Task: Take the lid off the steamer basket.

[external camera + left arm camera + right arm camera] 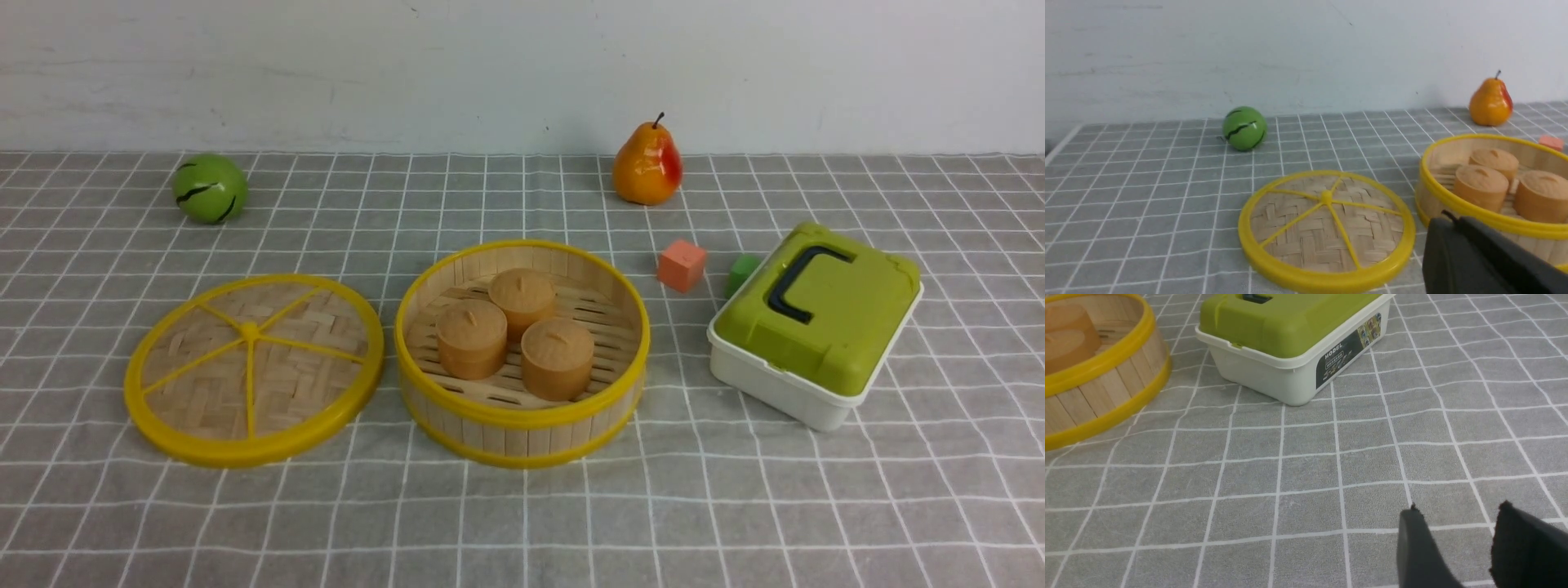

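Note:
The lid [253, 369] lies flat on the cloth to the left of the steamer basket [522, 416], close beside it; it also shows in the left wrist view [1327, 230]. The basket stands open with three tan bun-shaped pieces [522, 331] inside; it shows in the left wrist view [1457, 204] and the right wrist view [1106, 392]. My left gripper [1453, 222] is shut and empty, held high, short of the lid and basket. My right gripper [1457, 512] is open and empty over bare cloth, short of the white box. Neither gripper shows in the front view.
A white box with a green lid and black handle [816, 322] stands right of the basket. A green ball [210, 188] lies at the back left, a pear [647, 166] at the back, an orange cube [682, 265] and a green cube [741, 273] at the left of the box.

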`<state>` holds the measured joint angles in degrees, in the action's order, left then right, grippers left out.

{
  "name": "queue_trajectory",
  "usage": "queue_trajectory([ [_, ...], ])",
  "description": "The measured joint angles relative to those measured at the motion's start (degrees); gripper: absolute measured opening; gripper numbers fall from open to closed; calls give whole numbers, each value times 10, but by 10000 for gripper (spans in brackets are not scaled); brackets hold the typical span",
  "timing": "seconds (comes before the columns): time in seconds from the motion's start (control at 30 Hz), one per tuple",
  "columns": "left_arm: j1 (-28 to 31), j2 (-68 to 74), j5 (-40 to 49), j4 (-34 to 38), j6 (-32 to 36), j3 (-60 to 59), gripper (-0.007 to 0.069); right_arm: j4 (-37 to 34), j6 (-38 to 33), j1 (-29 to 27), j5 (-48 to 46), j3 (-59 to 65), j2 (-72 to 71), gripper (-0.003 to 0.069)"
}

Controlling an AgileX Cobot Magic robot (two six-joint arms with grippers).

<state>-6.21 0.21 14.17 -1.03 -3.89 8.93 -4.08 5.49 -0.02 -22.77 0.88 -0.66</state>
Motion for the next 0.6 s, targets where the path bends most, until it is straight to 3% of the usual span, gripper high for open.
queue_trajectory([
  [0.1, 0, -8, -18, -33, -89, -82, -13, 0, 0, 0, 0, 0, 0, 242],
  [0.2, 0, -8, 58, -34, -134, -103, -13, 0, 0, 0, 0, 0, 0, 242],
  [0.6, 0, -8, 87, -15, -94, -107, -13, 0, 0, 0, 0, 0, 0, 242],
])
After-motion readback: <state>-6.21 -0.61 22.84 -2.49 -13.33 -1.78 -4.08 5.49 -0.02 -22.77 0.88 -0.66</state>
